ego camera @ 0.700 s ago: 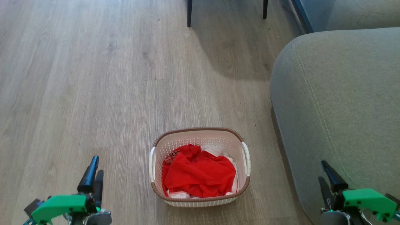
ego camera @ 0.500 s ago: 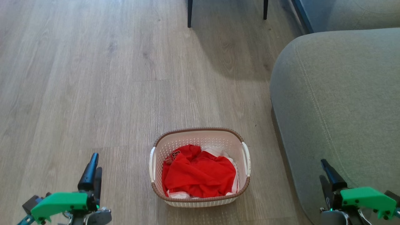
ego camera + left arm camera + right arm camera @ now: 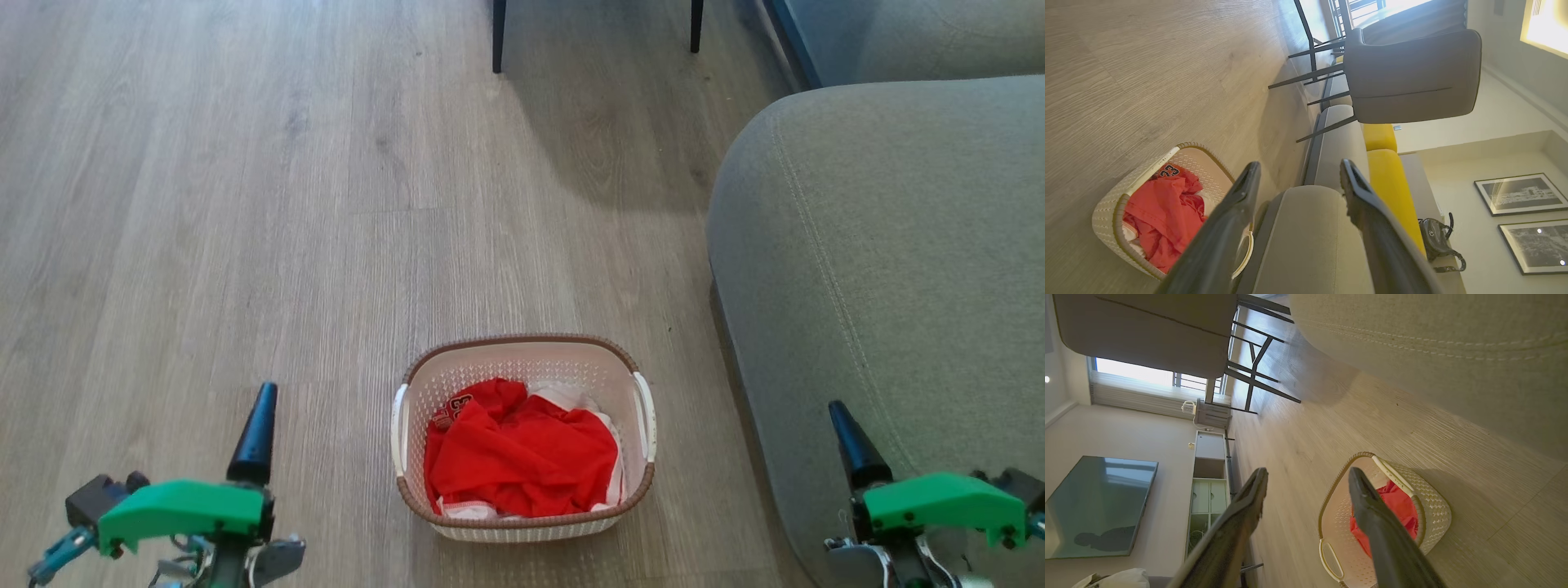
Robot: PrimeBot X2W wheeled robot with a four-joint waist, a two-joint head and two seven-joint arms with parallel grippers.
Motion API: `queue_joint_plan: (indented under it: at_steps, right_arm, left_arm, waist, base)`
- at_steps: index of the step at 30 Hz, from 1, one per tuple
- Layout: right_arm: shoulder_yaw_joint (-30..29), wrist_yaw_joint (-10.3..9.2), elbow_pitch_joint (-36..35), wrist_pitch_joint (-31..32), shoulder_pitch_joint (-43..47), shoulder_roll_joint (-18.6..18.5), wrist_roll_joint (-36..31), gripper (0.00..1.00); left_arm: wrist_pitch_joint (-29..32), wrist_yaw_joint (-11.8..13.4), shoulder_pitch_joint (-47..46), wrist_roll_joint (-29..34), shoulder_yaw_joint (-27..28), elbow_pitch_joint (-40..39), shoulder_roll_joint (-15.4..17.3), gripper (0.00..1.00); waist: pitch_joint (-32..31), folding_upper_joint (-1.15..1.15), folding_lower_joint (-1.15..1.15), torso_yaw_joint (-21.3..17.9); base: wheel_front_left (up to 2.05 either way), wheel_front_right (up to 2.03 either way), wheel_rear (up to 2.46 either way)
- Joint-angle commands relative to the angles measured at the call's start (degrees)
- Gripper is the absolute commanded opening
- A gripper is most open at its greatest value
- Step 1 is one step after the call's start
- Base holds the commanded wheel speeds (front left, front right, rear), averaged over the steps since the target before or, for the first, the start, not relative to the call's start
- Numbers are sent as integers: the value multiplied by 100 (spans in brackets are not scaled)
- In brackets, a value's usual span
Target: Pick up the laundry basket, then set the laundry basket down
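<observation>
— Down on the wood-grain floor [image 3: 245,204], the laundry basket [image 3: 522,363] is sitting upright between the two arms, close beside the grey sofa [image 3: 882,286]. What is worrying you?

— Both tools are hanging empty. The left gripper [image 3: 1299,169] is standing with its jaws spread wide, gripping nothing, and the right gripper [image 3: 1307,471] is doing the same. Each is hovering well apart from the basket, out to its own side.

— So nothing is being lifted.

— No, I am judging the pick-up as not yet begun. The white handles [image 3: 645,416] are looking thin, smooth and curved, so long tapered fingers may be slipping off them if they are closing off-centre. If one arm is rising ahead of the other, the basket is likely tipping and spilling.

— And the sofa?

— It is crowding the right side. The right gripper is hovering beside or over its rounded, stitched fabric end; I cannot tell which. It could be brushing or snagging there while reaching inward.

— What about the load?

— A red garment [image 3: 522,457] is lying crumpled over something white, soft and loose, heaped below the brown woven-look rim. The walls are looking like stiff cream plastic, perforated with small holes, with rounded corners. I am expecting it to be light, though the cloth could be shifting mid-lift.
</observation>
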Motion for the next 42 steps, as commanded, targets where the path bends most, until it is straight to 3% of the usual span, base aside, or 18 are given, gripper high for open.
queue_joint_plan:
  at_steps: [1, 20, 42]
  right_arm:
    - [62, -2, -246, -69, -278, -47, -186, 100]
    - [335, -4, -537, -387, -242, -61, -1728, 100]
    - [639, -5, -731, -756, -214, -77, -3298, 100]
  left_arm:
    - [-64, 29, -301, 183, -4, -272, 36, 100]
    - [-386, 298, -164, 2164, -259, -516, 46, 100]
    - [-759, 540, 79, 3858, -415, -681, 100, 100]
  waist:
    - [0, 0, 0, 0]
    - [-5, 0, 0, 1]
    - [3, 0, 0, 11]
  base:
    - [0, 0, 0]
    - [0, 0, 0]
    - [0, 0, 0]
